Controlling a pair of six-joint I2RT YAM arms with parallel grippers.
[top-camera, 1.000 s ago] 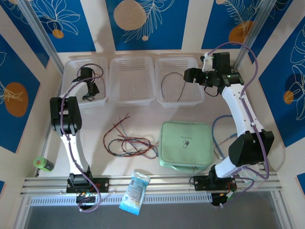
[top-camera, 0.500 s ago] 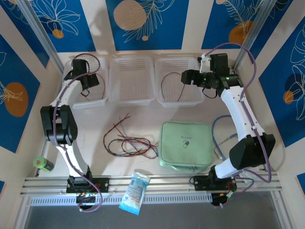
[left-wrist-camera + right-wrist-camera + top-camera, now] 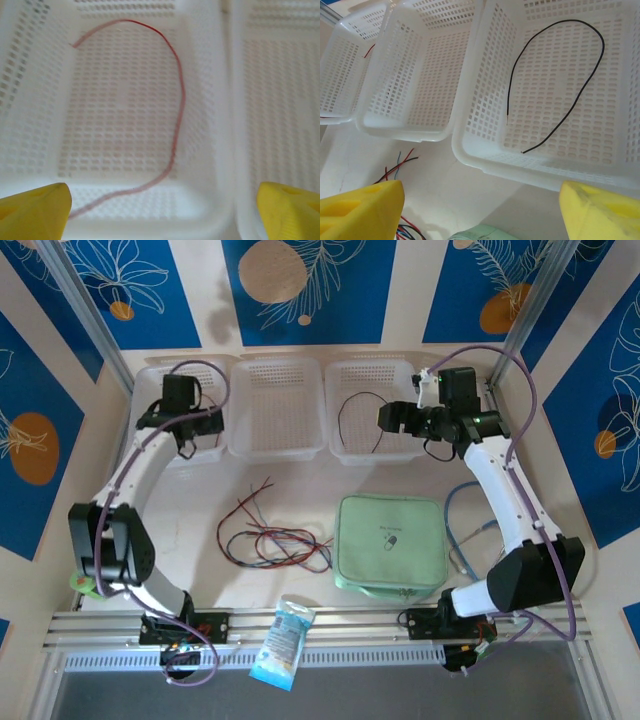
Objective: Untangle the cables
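1. Left arm (image 3: 130, 480) has swung its elbow out toward the near-left edge since a second ago. The left pincer (image 3: 160, 215), pressed together then, now stands spread and holds nothing. The right pincer (image 3: 480, 210) has shifted only slightly and is spread as before, with nothing in it.
2. Seen from above, the left arm covers part of the left basket (image 3: 30, 100). The left wrist view is blurred, and there the red cable (image 3: 177, 115) slips behind one yellow fingertip (image 3: 32, 212). A green pouch (image 3: 480, 234) is cut off between the right pincer's fingers.
3. Just ahead of the left pincer, the left basket holds the red cable in one loose loop. Ahead of the right pincer, the right basket (image 3: 485, 125) holds one black cable (image 3: 560, 21).
4. The tangle of cables (image 3: 275, 535) — red, black, blue-grey — lies on the table (image 3: 200, 540), well behind both pincers and beside the pouch.
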